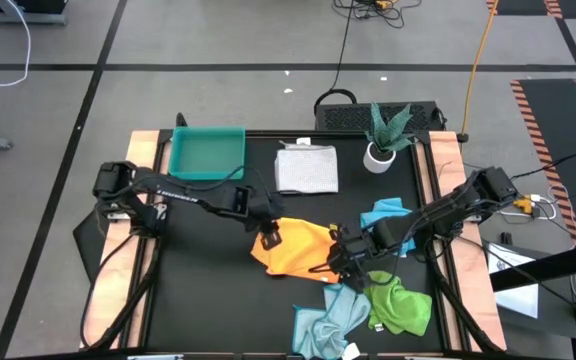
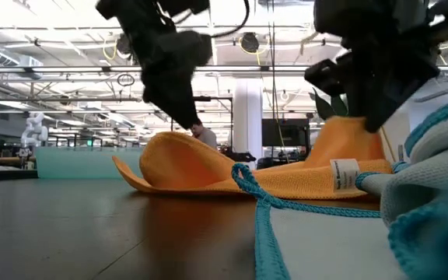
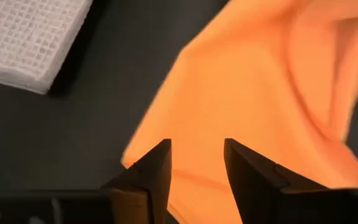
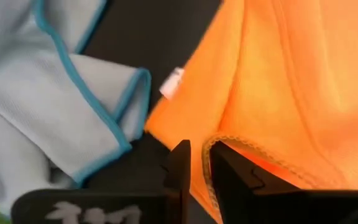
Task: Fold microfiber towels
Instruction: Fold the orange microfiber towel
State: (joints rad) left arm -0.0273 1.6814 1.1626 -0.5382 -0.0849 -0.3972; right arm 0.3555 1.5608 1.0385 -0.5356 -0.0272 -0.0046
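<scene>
High view: the orange towel (image 1: 298, 245) lies mid-table. The left gripper (image 3: 196, 163), fingers parted, sits at its left edge; the right gripper (image 4: 199, 163), fingers slightly parted, straddles its right hem.

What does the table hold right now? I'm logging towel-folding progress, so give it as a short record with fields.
folded: white-grey towel, beside the teal tray
in work: orange towel, mid-table, rumpled
left gripper: fingers apart over the orange towel's edge
right gripper: fingers narrowly apart at the orange towel's hem
waiting: bright blue towel, pale blue towel, green towel, all crumpled
other: potted plant at the back
</scene>
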